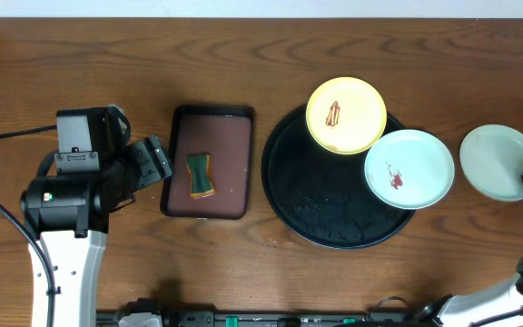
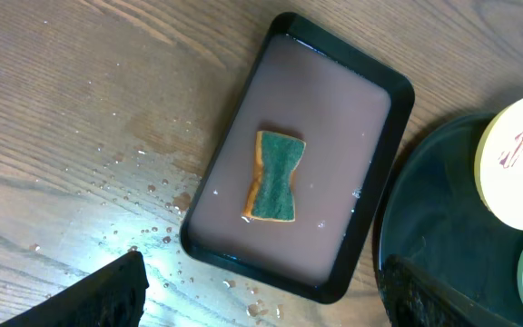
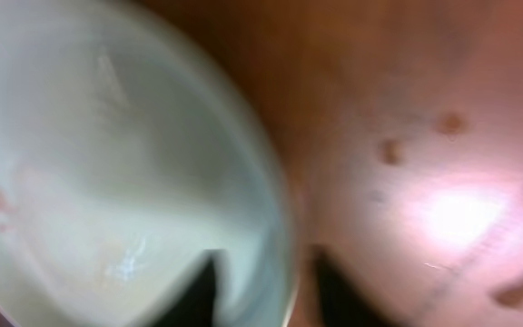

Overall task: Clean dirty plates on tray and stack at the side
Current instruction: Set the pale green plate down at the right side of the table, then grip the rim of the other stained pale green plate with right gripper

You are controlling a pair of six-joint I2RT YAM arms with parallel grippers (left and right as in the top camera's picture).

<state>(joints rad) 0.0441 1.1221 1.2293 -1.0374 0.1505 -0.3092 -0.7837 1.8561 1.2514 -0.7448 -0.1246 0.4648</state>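
Left gripper (image 1: 159, 161): open, jaws set wide, empty. It hangs over the bare tabletop (image 1: 80, 54) just left of the brown tray (image 1: 230, 136). Water drops (image 2: 143, 186) lie on the tabletop beside that tray's left edge.

Right gripper (image 3: 266, 272): at the right edge of the tabletop, jaws parted, one finger on either side of the near right rim of the side plate (image 1: 496, 159). The wrist view is blurred, so contact with the rim cannot be confirmed.

Side plate: pale mint, flat on the tabletop, right of the black tray (image 1: 320, 204) and clear of it.

Brown tray: rectangular, left of the black tray and apart from it. A green sponge (image 1: 201, 175) lies flat near its centre.

Black tray: round, at centre right. Two plates rest on its far right part.

Smeared plate (image 1: 409, 168): pale mint with a red-brown mark, overhanging the tray's right rim.

Yellow plate (image 1: 346, 114): farthest, marked red-brown at centre, overhanging the far rim, its edge meeting the smeared plate.
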